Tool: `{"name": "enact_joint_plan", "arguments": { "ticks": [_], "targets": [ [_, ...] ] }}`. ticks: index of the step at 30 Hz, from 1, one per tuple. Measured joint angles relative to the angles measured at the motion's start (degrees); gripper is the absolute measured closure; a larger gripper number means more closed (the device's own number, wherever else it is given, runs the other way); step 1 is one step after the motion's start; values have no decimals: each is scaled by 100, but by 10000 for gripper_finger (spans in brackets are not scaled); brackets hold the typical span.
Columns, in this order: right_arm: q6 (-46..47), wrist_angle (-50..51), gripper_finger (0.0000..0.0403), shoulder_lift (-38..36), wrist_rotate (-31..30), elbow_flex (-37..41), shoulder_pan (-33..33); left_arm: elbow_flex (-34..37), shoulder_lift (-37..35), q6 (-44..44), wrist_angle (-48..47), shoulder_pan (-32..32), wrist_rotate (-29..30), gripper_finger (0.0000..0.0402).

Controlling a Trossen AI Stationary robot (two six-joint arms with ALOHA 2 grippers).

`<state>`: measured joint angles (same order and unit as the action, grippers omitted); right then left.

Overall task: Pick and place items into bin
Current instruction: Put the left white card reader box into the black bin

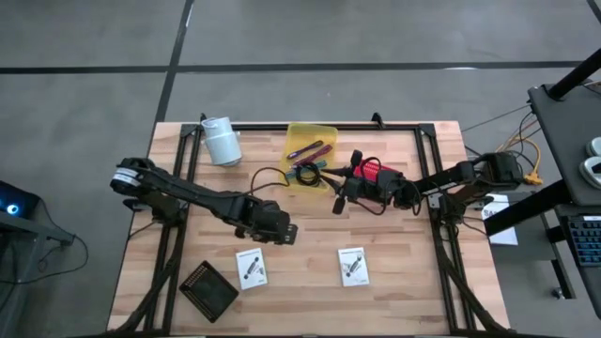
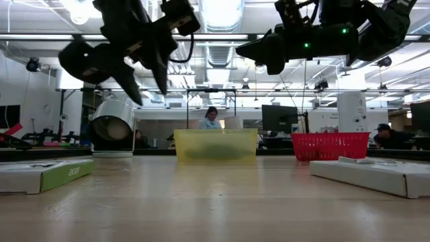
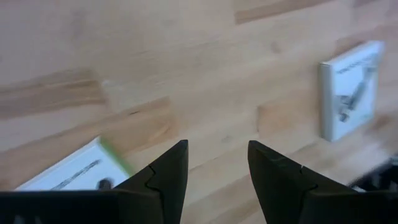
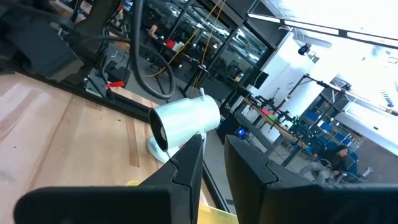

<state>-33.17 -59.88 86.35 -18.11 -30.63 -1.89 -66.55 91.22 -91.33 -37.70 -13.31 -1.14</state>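
Two thin white boxes (image 1: 251,268) (image 1: 354,266) lie flat on the wooden table near its front edge. My left gripper (image 1: 282,233) hangs open above the bare wood between them and a little farther back; its wrist view shows one box (image 3: 351,99) and the other (image 3: 62,174) on either side of the fingers (image 3: 168,168). The yellow bin (image 1: 312,131) stands at the far middle with a magenta stick (image 1: 315,148) and a teal tool (image 1: 310,167) in it; a black cable (image 1: 268,178) loops out beside it. My right gripper (image 1: 336,202) hovers level by the bin's near right corner, slightly open, with nothing between its fingers.
A white open-ended cylinder on a base stands at the far left of the bin. A red basket (image 1: 373,172) sits under the right arm. A black square object (image 1: 208,286) lies at the front left. Bare wood shows between the two boxes.
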Motion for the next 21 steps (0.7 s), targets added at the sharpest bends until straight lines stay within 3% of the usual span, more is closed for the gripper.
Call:
{"name": "enact_joint_plan", "arguments": {
  "ticks": [6, 21],
  "targets": [
    [20, 124, 346, 2, 0, -2, 0, -503, 300, -421, -884, -95, 147, 252],
    [20, 105, 346, 2, 11, -2, 0, -889, 900, -588, -961, -288, 297, 252]
  ]
}}
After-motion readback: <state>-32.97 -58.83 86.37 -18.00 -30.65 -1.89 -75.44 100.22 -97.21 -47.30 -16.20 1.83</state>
